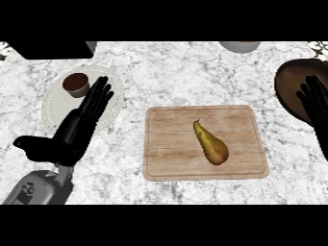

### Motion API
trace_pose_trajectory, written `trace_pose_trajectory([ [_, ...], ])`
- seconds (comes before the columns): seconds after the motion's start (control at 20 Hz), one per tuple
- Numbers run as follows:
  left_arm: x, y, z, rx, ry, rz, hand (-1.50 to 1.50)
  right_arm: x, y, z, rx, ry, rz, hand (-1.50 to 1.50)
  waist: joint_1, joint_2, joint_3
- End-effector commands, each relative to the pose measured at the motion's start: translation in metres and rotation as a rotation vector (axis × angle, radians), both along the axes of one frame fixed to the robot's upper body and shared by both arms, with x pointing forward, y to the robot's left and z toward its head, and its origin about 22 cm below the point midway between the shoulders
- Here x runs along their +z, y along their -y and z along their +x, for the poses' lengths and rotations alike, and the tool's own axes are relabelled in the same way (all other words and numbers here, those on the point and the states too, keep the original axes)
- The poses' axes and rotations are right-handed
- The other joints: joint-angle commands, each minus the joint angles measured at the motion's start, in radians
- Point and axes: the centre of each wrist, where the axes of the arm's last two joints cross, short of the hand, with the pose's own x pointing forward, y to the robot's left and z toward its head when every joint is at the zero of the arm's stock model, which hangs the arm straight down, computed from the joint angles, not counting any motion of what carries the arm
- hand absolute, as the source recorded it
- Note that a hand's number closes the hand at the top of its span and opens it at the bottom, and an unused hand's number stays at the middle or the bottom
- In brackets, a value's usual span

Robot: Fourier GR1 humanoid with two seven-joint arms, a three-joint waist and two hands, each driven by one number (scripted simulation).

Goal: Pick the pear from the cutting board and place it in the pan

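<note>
Pear (210, 143) seen lying on cutting board (205, 142), frame centre. Pan (294, 84) at right edge. Left hand (80, 124), right hand (326, 117) held flat, fingers straight, nothing grasped.

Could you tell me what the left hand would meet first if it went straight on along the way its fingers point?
The left hand points up and slightly right over the white plate. Its fingertips end just right of the brown cup, so it would probably pass the cup and meet the plate's rim first, though height above the plate is unclear.

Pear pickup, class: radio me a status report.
Left robot hand and right robot hand open. Pear lies on cutting board, untouched. Pan at right. Nothing blocking.
</note>
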Motion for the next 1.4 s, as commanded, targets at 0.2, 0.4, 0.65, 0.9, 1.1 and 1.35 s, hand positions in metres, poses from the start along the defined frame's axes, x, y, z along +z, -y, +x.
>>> trace_pose_trajectory([
  [0.2,0.010,-0.025,0.016,0.116,0.038,0.111,0.00,0.001,-0.078,0.018,0.790,-0.071,-0.170,1.50,0.183,0.019,-0.012],
  [0.4,0.006,-0.052,0.026,0.251,-0.023,0.120,0.00,0.018,-0.067,0.031,0.965,0.172,-0.300,-1.50,0.089,0.008,-0.009],
  [0.65,-0.001,-0.060,0.027,0.308,-0.043,0.143,0.00,0.043,-0.018,0.060,0.915,0.430,-0.430,-1.50,0.054,0.004,-0.011],
  [0.9,-0.016,-0.056,0.021,0.313,-0.047,0.159,0.00,0.103,0.005,0.089,1.007,0.446,-0.638,-1.50,0.049,-0.003,-0.016],
  [1.1,-0.017,-0.063,0.029,0.322,-0.057,0.151,0.00,0.152,-0.006,0.088,1.064,0.440,-0.913,-1.50,0.042,-0.005,-0.018],
  [1.35,-0.024,-0.072,0.029,0.343,-0.060,0.131,0.00,0.164,-0.054,0.095,1.096,0.426,-0.965,-1.50,0.020,-0.012,-0.018],
])
